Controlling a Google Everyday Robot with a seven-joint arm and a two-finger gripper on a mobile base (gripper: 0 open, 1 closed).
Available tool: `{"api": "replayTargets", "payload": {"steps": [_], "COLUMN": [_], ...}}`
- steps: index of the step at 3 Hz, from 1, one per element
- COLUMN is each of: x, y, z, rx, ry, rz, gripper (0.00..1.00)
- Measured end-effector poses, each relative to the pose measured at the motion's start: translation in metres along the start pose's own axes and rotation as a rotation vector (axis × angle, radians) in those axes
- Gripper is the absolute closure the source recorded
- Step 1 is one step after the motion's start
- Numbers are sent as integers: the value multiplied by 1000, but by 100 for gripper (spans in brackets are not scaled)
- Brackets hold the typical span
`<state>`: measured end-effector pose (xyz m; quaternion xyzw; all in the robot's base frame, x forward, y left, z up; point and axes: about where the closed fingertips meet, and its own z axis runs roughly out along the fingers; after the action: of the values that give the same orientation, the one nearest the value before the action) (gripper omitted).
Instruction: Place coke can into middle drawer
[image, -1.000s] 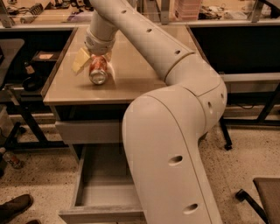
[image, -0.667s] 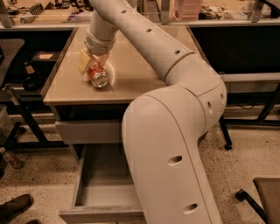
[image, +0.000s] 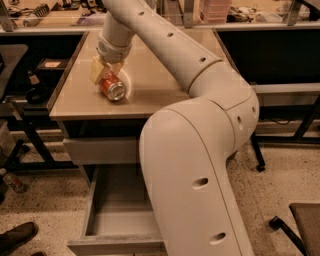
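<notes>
Coke can (image: 112, 87): lying on its side on the tabletop (image: 70, 100), towards the left front part; its silver end is facing the camera and its red body is pointing back and left, up into the gripper

Long axis: running roughly level and slanting from front-right to back-left; it is not standing upright

Gripper (image: 110, 75): reaching down from above and behind, sitting right over the can's back half; the can is lying directly below and slightly in front of it

Jaws: seeming to be clamped on the can across its round sides, a yellowish finger (image: 97, 71) pressing on the left flank; whether the can is clearing the tabletop is not something I can tell

Middle drawer (image: 117, 220): standing pulled open below the tabletop, its grey inside showing nothing in it; a closed drawer front (image: 100, 150) is sitting above it

Arm (image: 200, 170): bulking large in front, hiding the drawer's right side

Coming move, as I judge it: lifting the can, carrying it forward past the table edge, then lowering it; the drawer is lying almost straight below and nearer the camera than the can
</notes>
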<state>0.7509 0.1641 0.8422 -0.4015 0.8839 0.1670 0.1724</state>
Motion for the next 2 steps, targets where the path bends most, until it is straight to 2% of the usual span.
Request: {"api": "replayTargets", "payload": {"steps": [1, 2], "x": [0, 0], "y": [0, 0], "z": [0, 0], "rx": [0, 0], "ry": [0, 0], "rz": [0, 0], "gripper": [100, 100]}}
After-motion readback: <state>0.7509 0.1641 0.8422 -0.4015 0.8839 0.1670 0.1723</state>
